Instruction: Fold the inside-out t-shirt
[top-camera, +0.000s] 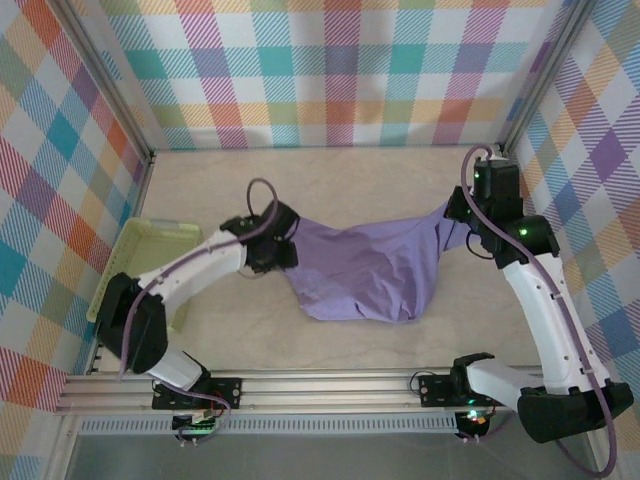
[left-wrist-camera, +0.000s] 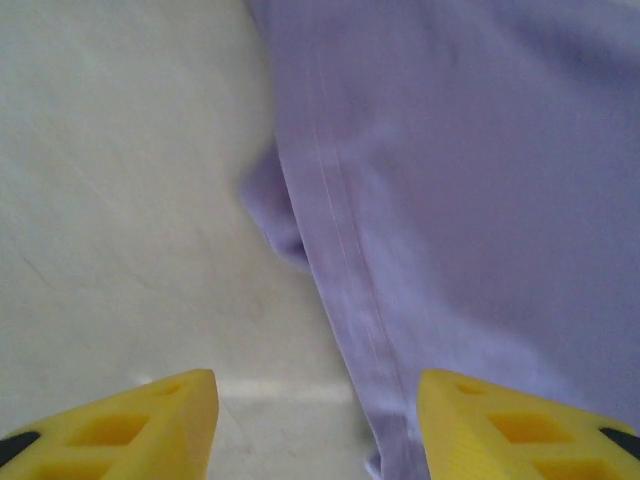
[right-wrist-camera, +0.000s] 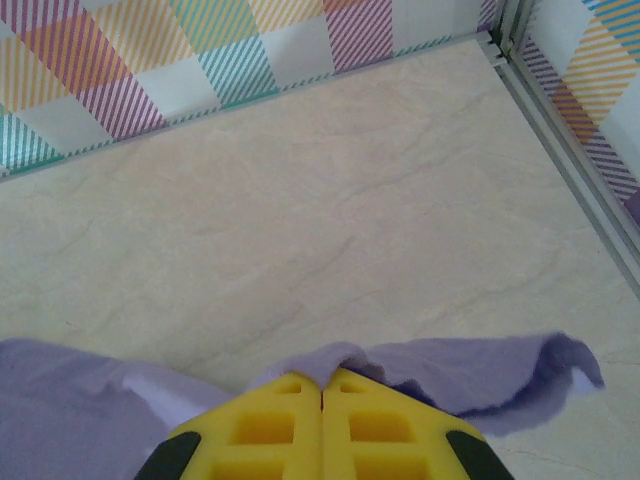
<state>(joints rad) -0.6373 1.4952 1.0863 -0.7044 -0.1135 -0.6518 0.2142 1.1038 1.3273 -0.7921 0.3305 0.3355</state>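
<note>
Open-fingered, the left end effector (left-wrist-camera: 315, 392) has its two yellow fingers (left-wrist-camera: 130, 425) apart, with nothing pinched between them. In the left wrist view a stitched edge of the t-shirt (top-camera: 365, 270) runs down between the two fingers, closer to the right-hand one. Bare surface (top-camera: 350, 175) lies under the other finger. From above, this end effector sits at the left end of the shirt, low over the cloth; whether it touches the cloth I cannot tell.

On the other side, the right end effector (right-wrist-camera: 322, 385) has its two yellow fingers pressed together, clamped on a fold of the purple cloth. The cloth rises to the fingertips from both sides. From above, it sits at the shirt's far right corner, where the cloth tapers to a narrow point reaching it.

The one t-shirt is plain lavender. It lies bunched and wrinkled near the middle of the surface, between the two arms, with a rounded near edge.

One pale green tray (top-camera: 150, 240) lies at the left side of the surface, partly under the left arm (top-camera: 190, 270) and well apart from the shirt. Checked walls (top-camera: 330, 70) close in three sides.
</note>
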